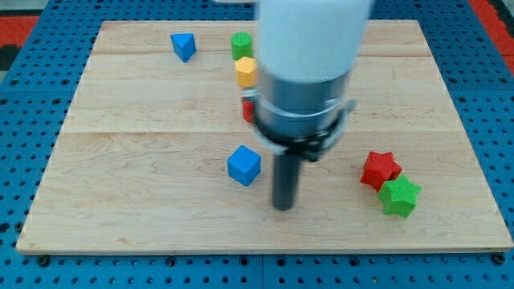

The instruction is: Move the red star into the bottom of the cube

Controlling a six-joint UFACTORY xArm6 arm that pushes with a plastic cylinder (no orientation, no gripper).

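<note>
One red star (380,168) sits toward the view's right on the tabletop (144,152), a little below the middle, and it touches a green star (399,197) that lies just beside it on its lower right. Well apart from both, to the view's left, is the blue cube (243,165), near the centre of the tabletop and tilted so that a corner points toward the view's bottom. My tip (283,206) stands between the cube and the red star, much closer to the cube: it is just beside the cube's lower right and touches neither block. No jaws exist on this arm, only the dark rod, so I cannot tell any open or closed state. Above the rod the arm's wide pale body (309,40) and its grey collar (301,112) fill the middle of the view and hide part of the tabletop behind them. At the collar's left edge a small red block (248,109) peeks out, its shape too hidden to tell. Above that a yellow block (246,71) shows, and touching its top is a green block (241,44), both partly cut off by the arm. Further to the view's left, near the top edge, a blue block (183,46) with a wedge-like look lies alone. Around the tabletop a blue pegboard (32,265) shows.
</note>
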